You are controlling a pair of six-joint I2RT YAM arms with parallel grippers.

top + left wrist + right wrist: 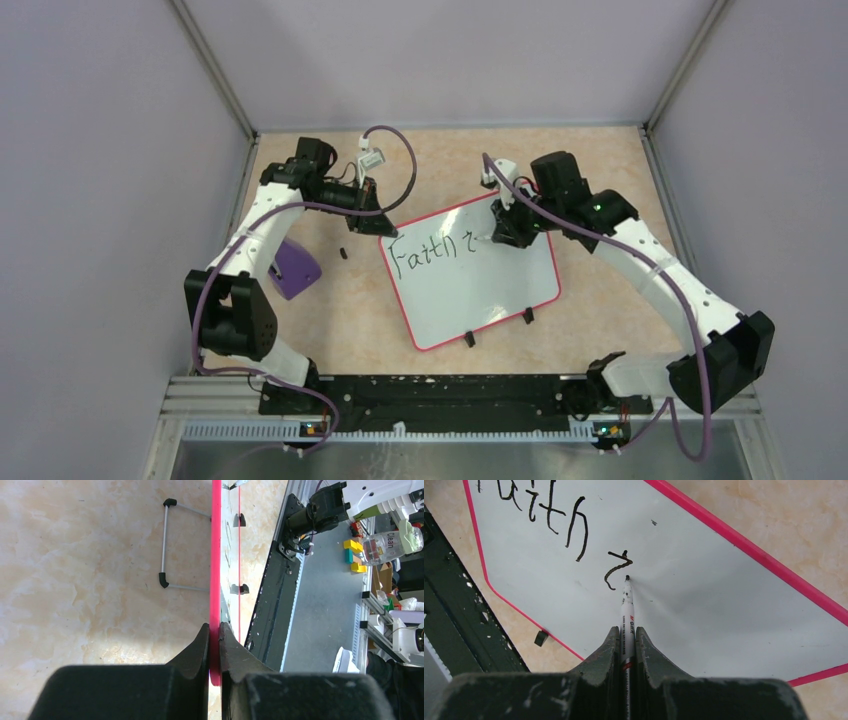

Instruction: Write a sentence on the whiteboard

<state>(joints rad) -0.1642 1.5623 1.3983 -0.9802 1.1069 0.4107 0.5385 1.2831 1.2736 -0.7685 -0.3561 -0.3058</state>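
Observation:
The whiteboard (470,285) lies tilted on the tan table, glossy white with a red-pink rim (215,570). My left gripper (382,226) is shut on the rim at the board's far left corner, seen edge-on in the left wrist view (215,630). My right gripper (497,237) is shut on a thin white marker (627,610). The marker's black tip rests on the board just right of the writing. The sentence (432,250) reads "Faith" plus a fresh curled stroke (616,570).
A purple block (293,268) lies on the table left of the board, under my left arm. A small black piece (343,253) sits between the block and the board. The board's wire stand (172,545) shows beneath it. Grey walls enclose the table.

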